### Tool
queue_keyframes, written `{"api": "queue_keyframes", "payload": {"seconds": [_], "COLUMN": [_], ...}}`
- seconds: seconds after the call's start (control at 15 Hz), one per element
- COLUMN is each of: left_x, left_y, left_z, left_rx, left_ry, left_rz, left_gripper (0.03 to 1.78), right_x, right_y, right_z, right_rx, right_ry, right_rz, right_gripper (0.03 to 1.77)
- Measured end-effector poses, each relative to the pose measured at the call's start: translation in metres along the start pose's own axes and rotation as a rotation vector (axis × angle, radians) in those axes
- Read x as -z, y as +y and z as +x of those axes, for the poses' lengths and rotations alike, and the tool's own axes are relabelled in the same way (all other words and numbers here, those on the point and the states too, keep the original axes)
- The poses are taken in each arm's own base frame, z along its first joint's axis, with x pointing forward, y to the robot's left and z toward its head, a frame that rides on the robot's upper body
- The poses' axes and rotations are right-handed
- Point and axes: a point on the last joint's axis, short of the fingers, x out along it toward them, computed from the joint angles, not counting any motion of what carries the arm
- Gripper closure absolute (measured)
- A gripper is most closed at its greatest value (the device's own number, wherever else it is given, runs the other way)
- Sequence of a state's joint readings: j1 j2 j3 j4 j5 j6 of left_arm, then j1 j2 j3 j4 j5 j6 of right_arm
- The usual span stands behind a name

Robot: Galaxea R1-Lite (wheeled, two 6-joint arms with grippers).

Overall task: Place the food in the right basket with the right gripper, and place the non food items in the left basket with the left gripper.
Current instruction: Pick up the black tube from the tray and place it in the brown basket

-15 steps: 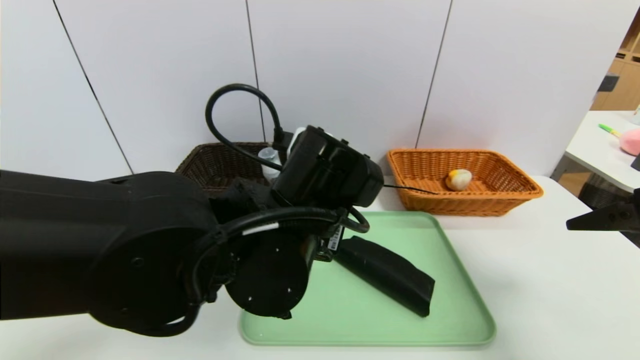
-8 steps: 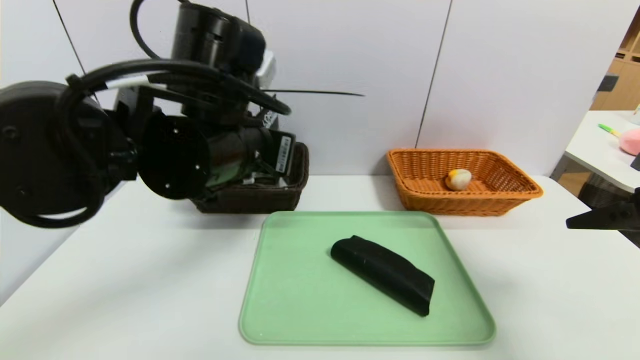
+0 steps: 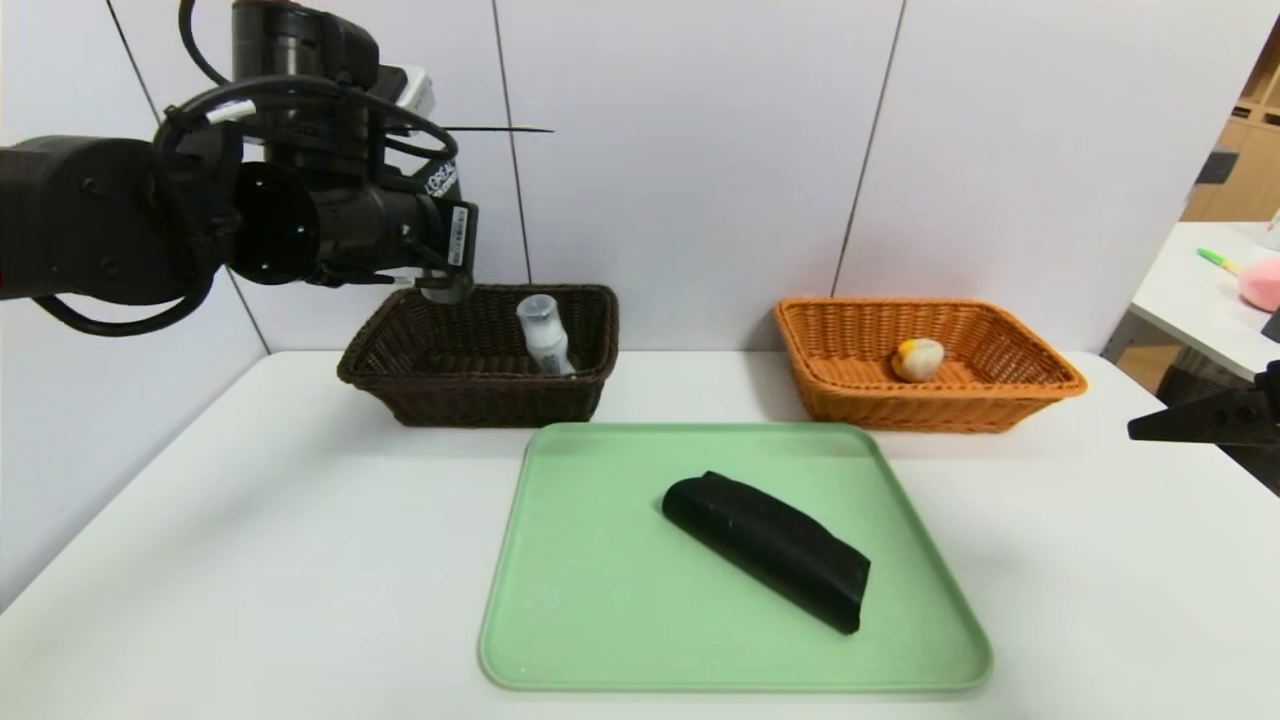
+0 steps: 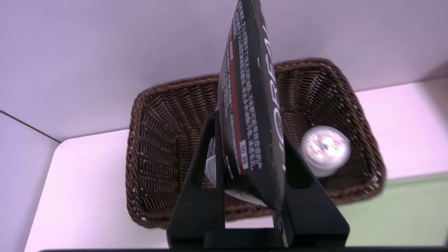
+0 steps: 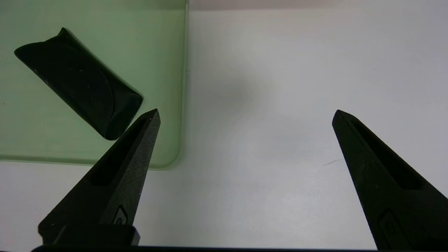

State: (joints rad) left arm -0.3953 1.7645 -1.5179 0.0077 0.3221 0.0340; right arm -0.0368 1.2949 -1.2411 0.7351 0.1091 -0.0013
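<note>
Already in the right basket (image 3: 1040, 370): the food (image 3: 917, 359), a small cream and orange bun, resting on the basket floor. So the food half of the task looks finished.

Already in the left basket (image 3: 400, 340): the small white bottle (image 3: 543, 335), leaning against the inner wall near the tray side.

In hand now: the dark squeeze tube (image 4: 250, 105), pinched between the closed jaws of the left gripper (image 4: 250, 182), with most of its length sticking out past the fingertips. Seen from the left wrist, held above the dark basket, over its open middle and beside the bottle. In the head view, carried high at the basket's rear left rim, not yet lowered inside.

Not yet touched: the black pouch (image 3: 768, 548), lying at an angle on the green tray (image 3: 560, 640), well apart from both baskets.

Parked at the right table edge: the right gripper (image 5: 245, 115), fingers spread wide, holding nothing, over bare table just beside the tray corner.

By judgement, about two thirds done: one release of the tube, then one more pick and place for the pouch.
</note>
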Motion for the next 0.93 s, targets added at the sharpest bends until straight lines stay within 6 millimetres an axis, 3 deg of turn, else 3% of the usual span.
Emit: {"api": "queue_keyframes", "payload": {"seconds": [0.6,0.93], "left_x": [0.03,0.06], "left_y": [0.021,0.017], "left_z": [0.09,0.12], "left_rx": [-0.081,-0.09], "left_ry": [0.052,0.132], "left_rz": [-0.023,-0.017], "left_gripper": [1.43,1.43], "right_x": [0.001,0.0], "right_y": [0.001,0.0], "right_z": [-0.001,0.003], "right_rx": [-0.001,-0.002], "right_ry": [-0.001,0.01], "right_rz": [-0.008,-0.004], "right_gripper": [0.1,0.1]}}
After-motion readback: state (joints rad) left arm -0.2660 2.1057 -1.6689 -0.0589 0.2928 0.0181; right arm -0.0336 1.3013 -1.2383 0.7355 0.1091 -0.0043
